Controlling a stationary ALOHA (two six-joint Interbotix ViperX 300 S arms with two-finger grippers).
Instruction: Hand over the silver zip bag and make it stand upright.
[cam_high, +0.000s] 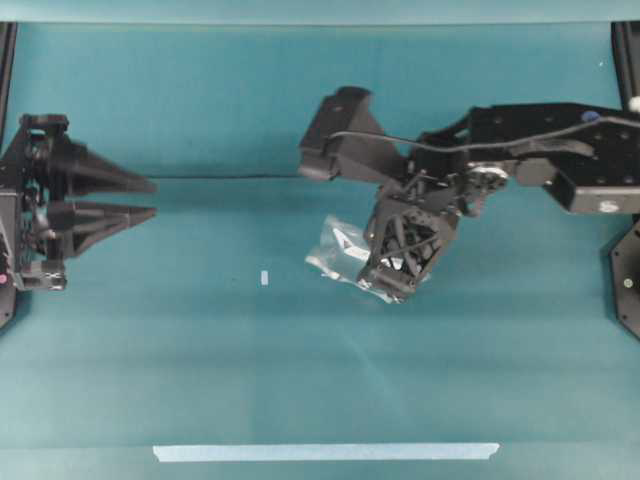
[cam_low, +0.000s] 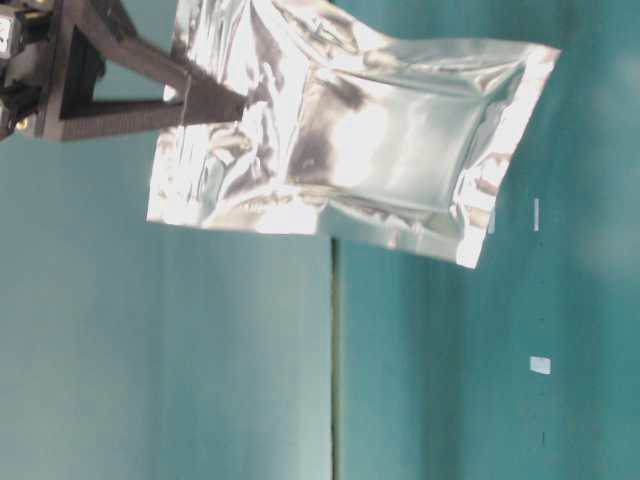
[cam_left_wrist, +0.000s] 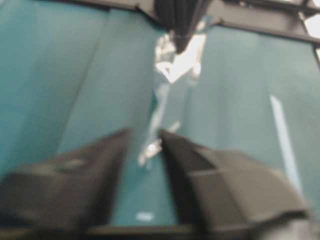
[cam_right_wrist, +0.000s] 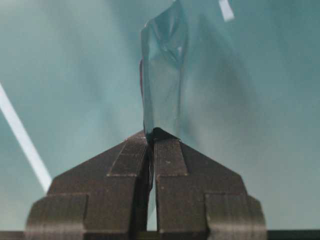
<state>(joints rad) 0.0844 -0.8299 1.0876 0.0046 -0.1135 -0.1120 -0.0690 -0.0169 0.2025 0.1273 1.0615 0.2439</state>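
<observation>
The silver zip bag (cam_high: 338, 247) is a crinkled foil pouch right of the table's middle, and my right gripper (cam_high: 398, 262) is shut on one of its edges. The right wrist view shows the two jaws pressed together on the bag's (cam_right_wrist: 162, 75) rim, with the right gripper (cam_right_wrist: 154, 134) just above the foil. The table-level view shows the bag (cam_low: 360, 140) broadside, gripped at one end by black fingers (cam_low: 215, 105). My left gripper (cam_high: 152, 198) is far off at the table's left side, open and holding nothing. In its blurred wrist view the left gripper (cam_left_wrist: 145, 137) faces the bag (cam_left_wrist: 172, 65) edge-on.
A small white scrap (cam_high: 264, 278) lies on the teal cloth between the two grippers. A long pale tape strip (cam_high: 325, 452) runs along the front edge. A dark seam (cam_high: 230, 177) crosses the cloth behind the left gripper's tips.
</observation>
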